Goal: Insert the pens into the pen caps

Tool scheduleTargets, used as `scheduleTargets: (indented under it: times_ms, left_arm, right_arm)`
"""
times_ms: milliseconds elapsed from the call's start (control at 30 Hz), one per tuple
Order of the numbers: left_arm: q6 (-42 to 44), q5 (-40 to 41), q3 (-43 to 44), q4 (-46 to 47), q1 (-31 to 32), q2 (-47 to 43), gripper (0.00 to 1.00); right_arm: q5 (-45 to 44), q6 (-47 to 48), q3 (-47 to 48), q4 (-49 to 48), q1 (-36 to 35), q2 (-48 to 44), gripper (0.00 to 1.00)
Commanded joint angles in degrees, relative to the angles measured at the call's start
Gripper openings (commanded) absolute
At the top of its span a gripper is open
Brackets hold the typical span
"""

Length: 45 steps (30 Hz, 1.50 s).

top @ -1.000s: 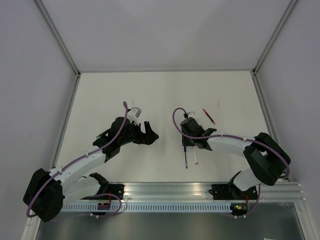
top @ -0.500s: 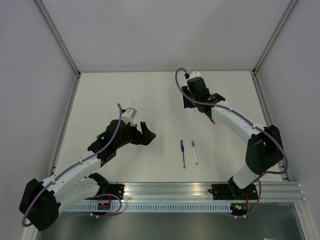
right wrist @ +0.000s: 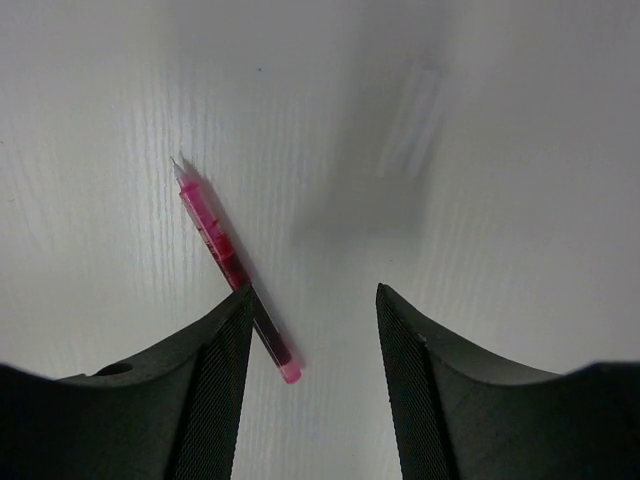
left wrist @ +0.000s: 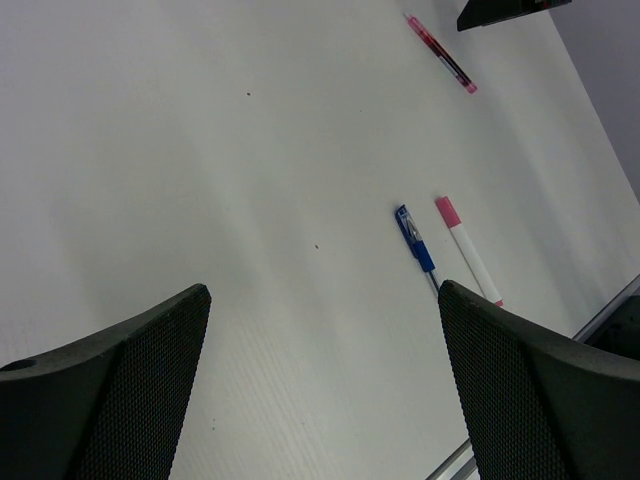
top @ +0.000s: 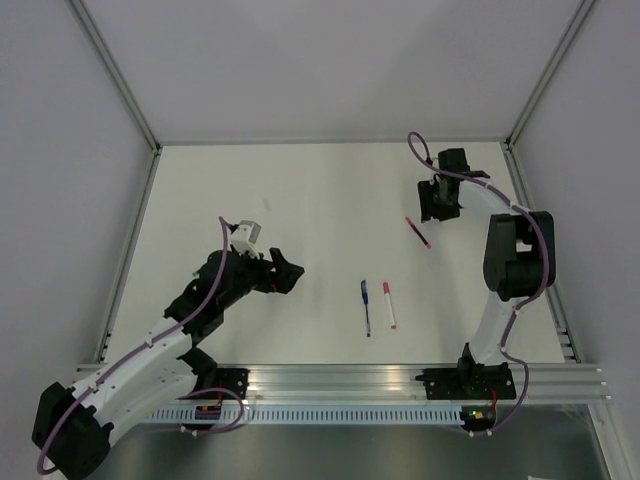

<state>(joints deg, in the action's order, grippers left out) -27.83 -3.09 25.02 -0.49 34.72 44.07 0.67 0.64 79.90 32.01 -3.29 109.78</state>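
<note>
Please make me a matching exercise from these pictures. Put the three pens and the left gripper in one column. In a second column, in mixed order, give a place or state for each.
Column 1
1. blue pen
2. white pen
3. red pen
4. left gripper

Column 2
a. open, holding nothing
b. lies slanted, apart from the other pens, near the right gripper
c. lies just right of the blue one in the top view
d. lies just left of the white one in the top view

Pairs: 1-d; 2-c; 3-b; 4-a
</note>
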Motion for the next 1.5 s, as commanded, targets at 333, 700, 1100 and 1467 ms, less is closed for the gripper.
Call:
scheduleTargets:
  times_ms: [333,700,1100,1467]
  left_arm:
    - [-0.3,-1.0,0.9,0.8,-0.1,0.8,0.99]
    - [-0.6,-1.3,0.7,1.0,-0.1,0.2,0.99]
    - [-1.5,-15.4,-1.8,12.3,-0.1,1.1,0.96]
    - [-7.3,-30.6,2.3,24.6,-0.1,8.4,0.94]
  right_arm:
    - [3.9,4.0,-2.9,-1.8,-1.5,4.0,0.62]
    - [-5.4,3.1,-5.0,-0.1,-7.3,6.2,0.41]
    - [5.7,-11.4,-6.9,-6.4,-10.6,-4.3,0.00]
    - [9.1,-33.1,-32.4,-40.2,-30.7,-43.1,0.00]
